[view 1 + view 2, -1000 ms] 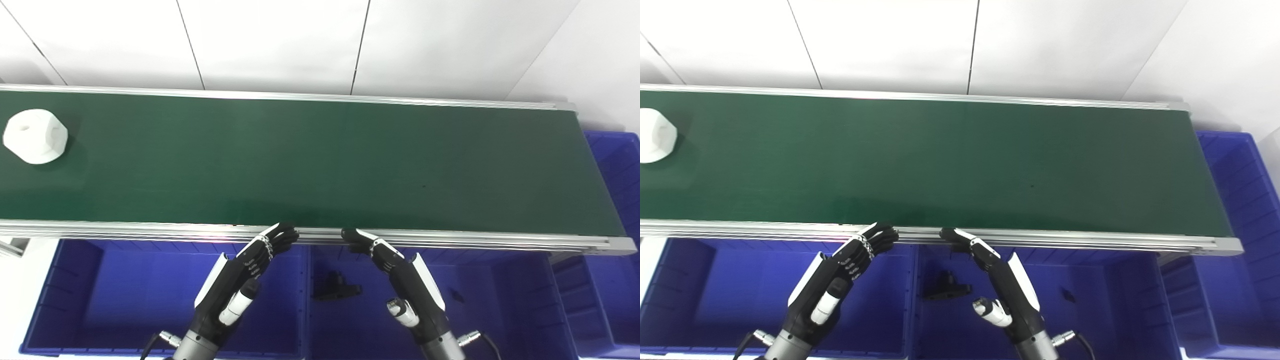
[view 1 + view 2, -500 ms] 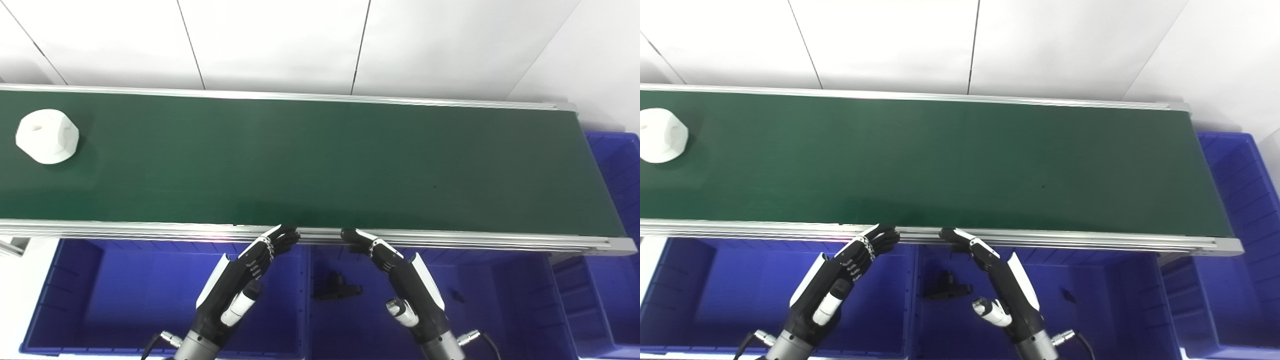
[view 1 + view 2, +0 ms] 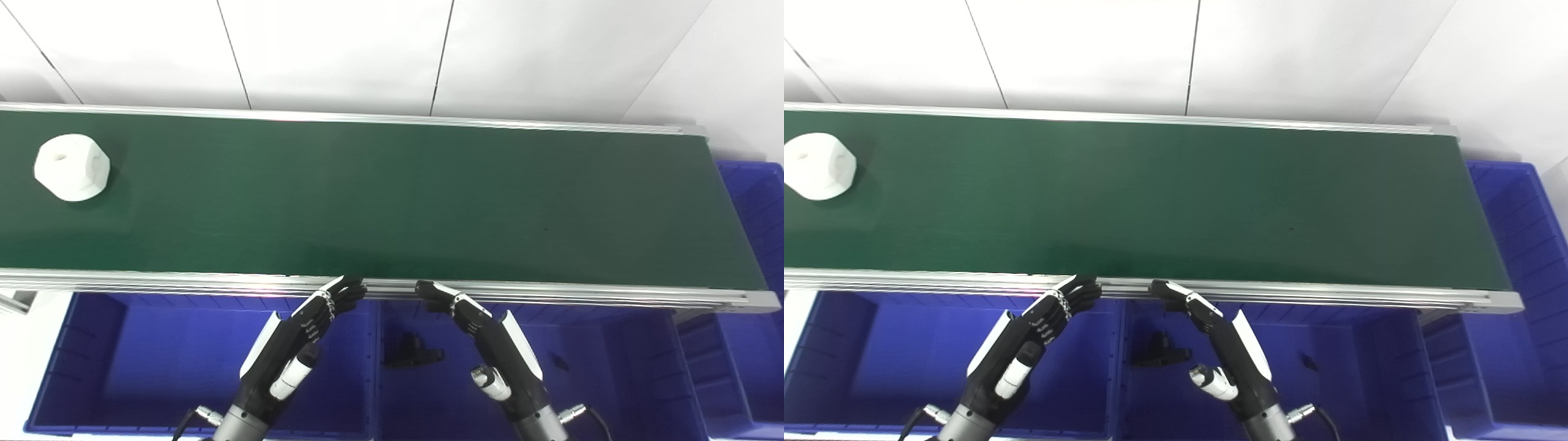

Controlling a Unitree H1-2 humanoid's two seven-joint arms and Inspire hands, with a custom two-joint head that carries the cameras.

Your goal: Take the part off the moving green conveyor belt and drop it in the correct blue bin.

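While white part (image 3: 72, 167) sits far left on green belt (image 3: 392, 196), we hold left hand (image 3: 288, 349) and right hand (image 3: 499, 349) empty, fingers (image 3: 343, 293) loosely extended, near belt edge above blue bins (image 3: 122, 367).

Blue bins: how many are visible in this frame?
3, though more may lie out of frame: a left bin under the belt's near edge, a middle bin holding dark parts, and one past the belt's right end.

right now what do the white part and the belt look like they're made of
White part: probably matte plastic, perhaps 3D-printed; chalky, faceted, no glare. Green conveyor belt: looks like smooth rubber or PVC, with only a faint sheen.
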